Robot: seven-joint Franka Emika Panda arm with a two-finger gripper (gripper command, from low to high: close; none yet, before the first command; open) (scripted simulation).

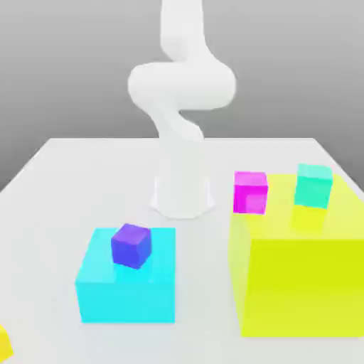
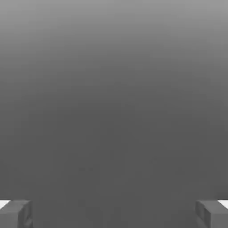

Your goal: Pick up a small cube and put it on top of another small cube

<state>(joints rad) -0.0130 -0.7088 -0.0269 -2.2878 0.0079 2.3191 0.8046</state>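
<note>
Hand view: my gripper [image 2: 114, 213] stands wide open with nothing between its two grey fingertips [image 2: 15, 213], facing plain grey. In the exterior view, my white arm [image 1: 181, 121] rises from its base on the white table [image 1: 57, 185]. A small purple cube [image 1: 131, 245] sits on a large cyan block [image 1: 128, 295]. On the exterior view's right, the small teal-green cube [image 1: 313, 185] rests on a huge lime-yellow block [image 1: 302, 284], with a small magenta cube [image 1: 250, 192] also on top at that block's left edge. The small orange-yellow cube [image 1: 4, 345] lies on the table at the lower left edge.
</note>
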